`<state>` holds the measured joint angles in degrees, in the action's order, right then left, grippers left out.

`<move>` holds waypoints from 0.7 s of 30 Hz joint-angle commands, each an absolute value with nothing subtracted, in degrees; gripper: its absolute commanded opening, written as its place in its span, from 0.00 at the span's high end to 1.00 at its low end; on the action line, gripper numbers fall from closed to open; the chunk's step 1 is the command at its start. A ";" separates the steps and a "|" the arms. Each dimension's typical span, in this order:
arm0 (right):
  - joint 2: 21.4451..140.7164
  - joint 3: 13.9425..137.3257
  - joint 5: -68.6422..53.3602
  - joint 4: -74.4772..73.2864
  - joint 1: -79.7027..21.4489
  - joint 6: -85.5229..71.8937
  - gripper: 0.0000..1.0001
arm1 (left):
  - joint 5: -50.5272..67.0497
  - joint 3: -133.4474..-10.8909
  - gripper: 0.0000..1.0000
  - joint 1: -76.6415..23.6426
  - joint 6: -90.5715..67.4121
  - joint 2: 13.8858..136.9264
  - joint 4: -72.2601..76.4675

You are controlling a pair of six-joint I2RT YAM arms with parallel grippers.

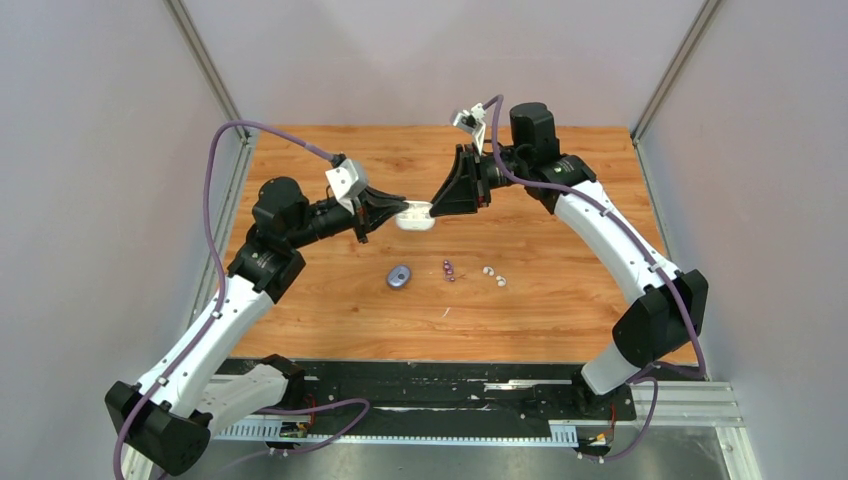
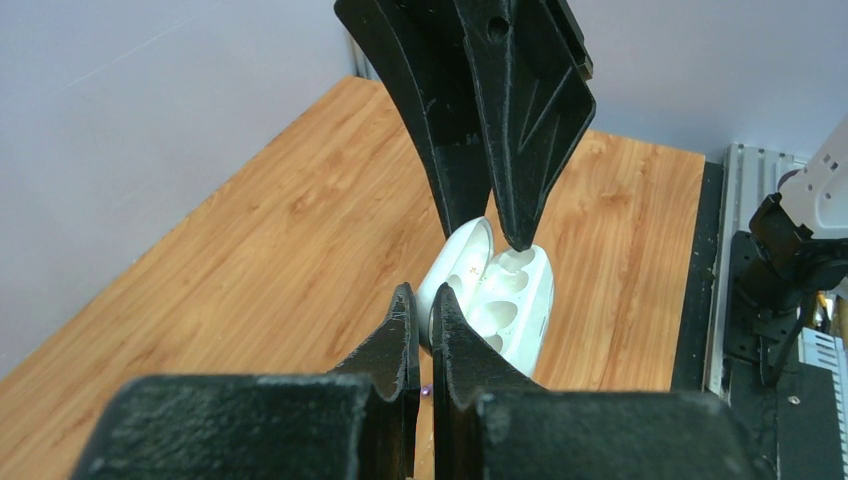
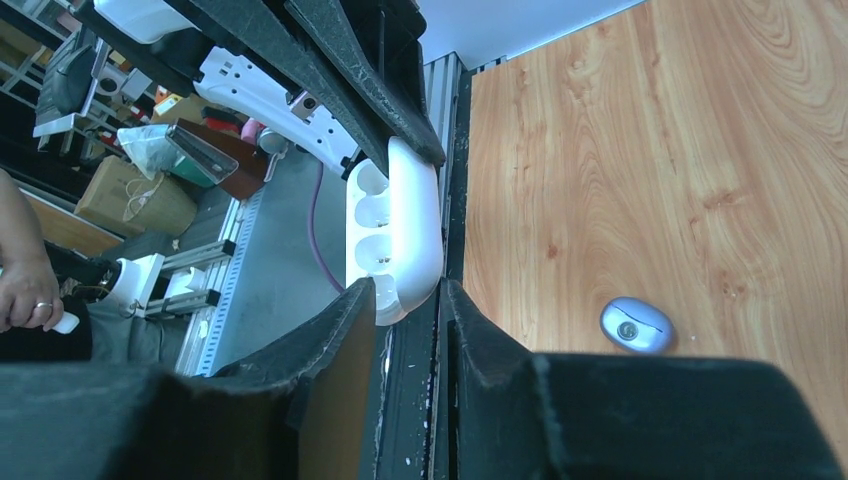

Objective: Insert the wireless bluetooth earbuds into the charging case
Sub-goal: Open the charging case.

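The white charging case hangs open above the table between both grippers, its hollow wells showing in the left wrist view and the right wrist view. My left gripper is shut on the case's near edge by the lid. My right gripper is closing on the opposite end. Two dark purple earbuds and two white earbuds lie on the table below, apart from both grippers.
A closed blue-grey oval case lies on the wooden table left of the purple buds; it also shows in the right wrist view. Grey walls stand on three sides. A black rail runs along the near edge.
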<state>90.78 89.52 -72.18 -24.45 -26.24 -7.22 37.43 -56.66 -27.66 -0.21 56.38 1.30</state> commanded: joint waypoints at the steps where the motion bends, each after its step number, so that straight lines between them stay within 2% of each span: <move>1: 91.12 91.98 -73.83 -21.48 -26.97 -7.63 0.73 | 38.04 -57.32 1.00 -27.95 -2.26 56.43 4.50; 3: 91.29 91.99 -73.59 -21.00 -27.27 -7.94 0.73 | 38.30 -57.31 1.00 -27.94 -2.24 56.55 4.45; 6: 91.78 92.18 -73.59 -20.72 -27.64 -8.08 0.83 | 38.87 -57.35 1.00 -27.90 -1.71 56.60 4.45; 10: 92.14 92.24 -73.39 -20.24 -27.87 -8.52 0.88 | 39.61 -57.56 1.00 -27.96 -0.78 56.92 4.15; 13: 92.37 92.52 -73.28 -20.08 -27.99 -8.17 0.99 | 39.46 -57.34 1.00 -27.88 -1.04 56.99 4.04; 15: 92.09 92.32 -72.40 -20.23 -27.95 -7.05 1.00 | 39.31 -57.42 1.00 -27.92 -0.69 57.10 3.35; 17: 91.67 92.26 -70.69 -21.11 -27.95 -5.25 1.00 | 39.14 -58.00 0.92 -27.92 -0.22 57.31 1.52; 20: 91.03 92.66 -68.00 -23.87 -27.95 -0.75 1.00 | 40.26 -60.75 0.66 -27.94 2.53 58.40 -3.80; 21: 90.91 93.01 -67.35 -25.04 -27.95 1.39 1.00 | 40.65 -61.53 0.62 -27.93 2.89 58.77 -7.06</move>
<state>91.94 89.76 -70.02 -23.49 -26.98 -5.61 37.78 -57.21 -27.49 0.19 57.34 -0.36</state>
